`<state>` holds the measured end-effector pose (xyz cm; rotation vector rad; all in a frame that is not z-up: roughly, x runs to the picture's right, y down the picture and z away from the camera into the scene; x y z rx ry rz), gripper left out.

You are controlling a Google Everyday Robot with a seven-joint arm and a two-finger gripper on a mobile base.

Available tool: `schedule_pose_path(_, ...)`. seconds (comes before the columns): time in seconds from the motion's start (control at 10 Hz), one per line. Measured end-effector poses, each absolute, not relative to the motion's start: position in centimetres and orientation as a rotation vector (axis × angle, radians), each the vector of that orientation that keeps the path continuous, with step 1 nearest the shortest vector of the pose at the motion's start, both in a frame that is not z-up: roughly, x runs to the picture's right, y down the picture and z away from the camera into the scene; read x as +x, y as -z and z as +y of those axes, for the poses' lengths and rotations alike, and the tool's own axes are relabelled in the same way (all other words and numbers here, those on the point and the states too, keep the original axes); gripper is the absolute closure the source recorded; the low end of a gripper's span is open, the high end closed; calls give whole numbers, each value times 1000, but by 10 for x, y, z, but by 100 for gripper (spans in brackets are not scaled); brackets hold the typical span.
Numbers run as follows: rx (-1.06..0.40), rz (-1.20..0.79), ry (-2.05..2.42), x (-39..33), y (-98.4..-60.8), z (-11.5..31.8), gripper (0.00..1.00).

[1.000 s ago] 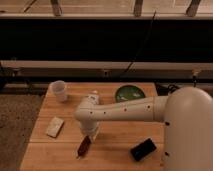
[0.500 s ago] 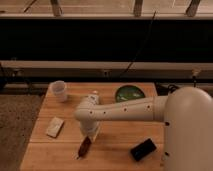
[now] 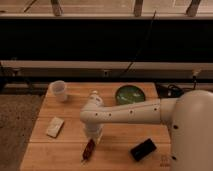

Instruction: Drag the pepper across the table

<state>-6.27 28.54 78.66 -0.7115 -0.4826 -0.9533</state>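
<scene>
1. One pepper (image 3: 88,149), a small dark-red chili, lies on the counter (image 3: 115,140) toward six o'clock, near the front edge, its thin tip pointing toward the front.
2. It looks light and slender, likely smooth-skinned and a little slippery, so it should slide readily on the wood and may roll or pivot if pushed off-centre.
3. Best contact would be at its thicker upper half, not the tapered tip.
4. The pincer (image 3: 92,136) hangs at the end of the white arm directly over the chili's upper end; I cannot tell how it stands or whether it touches.
5. Elsewhere: a white cup (image 3: 59,90) at ten o'clock, a green bowl (image 3: 130,94) at one o'clock, a pale packet (image 3: 55,127) at eight o'clock, a black block (image 3: 143,149) at five o'clock.
6. No brand, label or writing is legible anywhere.
</scene>
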Motion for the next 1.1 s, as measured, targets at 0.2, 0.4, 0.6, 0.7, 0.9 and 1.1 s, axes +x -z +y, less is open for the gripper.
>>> schedule_pose_path(0.2, -717, -481, 939, -41, -783, 291, 100)
schedule_pose_path(0.4, -720, -478, 929, -30, -781, 293, 100)
schedule_pose_path(0.6, -716, -488, 923, -30, -781, 293, 100)
schedule_pose_path(0.7, -714, -491, 917, -24, -780, 294, 100)
schedule_pose_path(0.9, -722, -491, 895, 0, -777, 299, 100)
schedule_pose_path(1.1, -722, -493, 880, 6, -775, 301, 100)
